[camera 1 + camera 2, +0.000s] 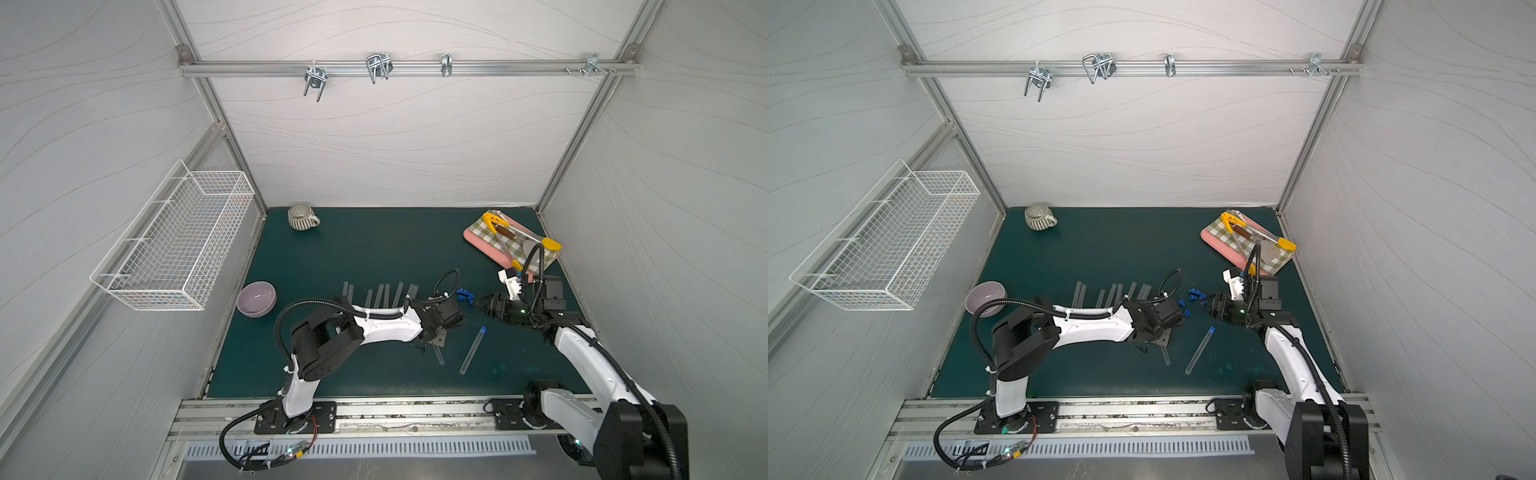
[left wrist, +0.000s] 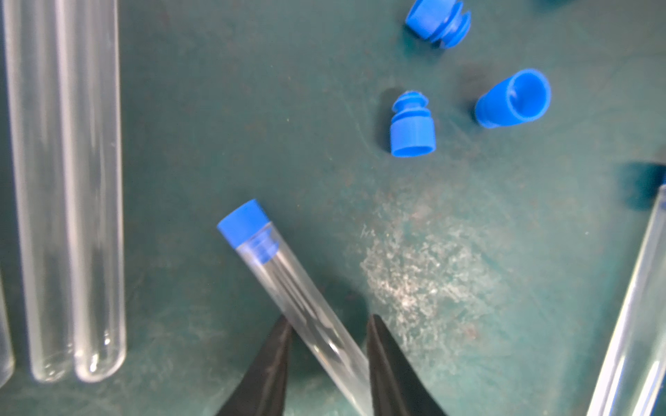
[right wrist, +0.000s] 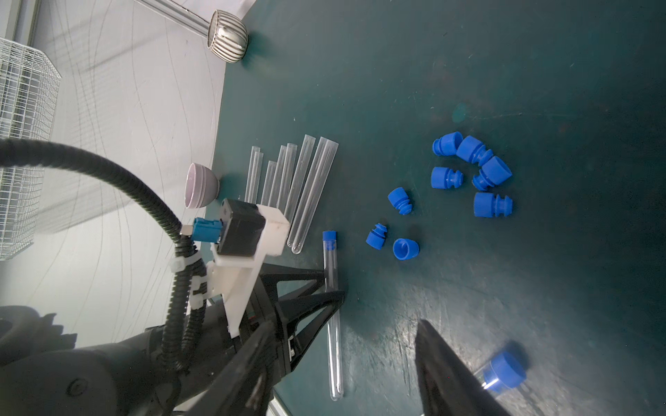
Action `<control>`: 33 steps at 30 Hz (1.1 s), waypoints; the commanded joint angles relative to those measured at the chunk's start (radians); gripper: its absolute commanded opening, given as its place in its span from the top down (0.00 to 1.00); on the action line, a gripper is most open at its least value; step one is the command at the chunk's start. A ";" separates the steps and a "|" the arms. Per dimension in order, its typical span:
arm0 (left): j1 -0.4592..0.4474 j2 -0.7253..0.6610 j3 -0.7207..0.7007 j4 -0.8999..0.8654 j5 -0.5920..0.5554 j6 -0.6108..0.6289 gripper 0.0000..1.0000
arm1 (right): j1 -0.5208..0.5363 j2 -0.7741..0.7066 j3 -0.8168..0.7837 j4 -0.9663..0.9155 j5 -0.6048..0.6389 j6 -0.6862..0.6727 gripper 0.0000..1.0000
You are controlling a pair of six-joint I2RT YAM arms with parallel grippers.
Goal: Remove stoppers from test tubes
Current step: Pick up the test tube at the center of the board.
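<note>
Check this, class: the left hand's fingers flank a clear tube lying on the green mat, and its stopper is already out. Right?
No: the left wrist view shows the blue stopper plugged in the tube. The left hand does flank it on the green mat.

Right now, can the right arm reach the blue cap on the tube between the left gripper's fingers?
Probably yes: the cap sticks out past the left gripper, uncovered, with the open right gripper nearby.
</note>
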 commanded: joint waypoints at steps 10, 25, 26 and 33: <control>0.008 -0.029 0.027 -0.162 -0.015 0.134 0.78 | -0.009 -0.015 -0.006 0.005 -0.027 -0.004 0.38; 0.023 -0.102 -0.076 -0.122 0.075 0.258 0.89 | -0.009 -0.004 0.008 -0.007 -0.045 -0.004 0.38; 0.022 -0.105 -0.078 -0.119 0.081 0.265 0.90 | -0.009 -0.002 0.009 -0.008 -0.047 -0.006 0.38; 0.022 -0.246 -0.150 -0.014 0.123 0.361 0.91 | -0.005 0.033 0.016 -0.007 -0.106 -0.005 0.37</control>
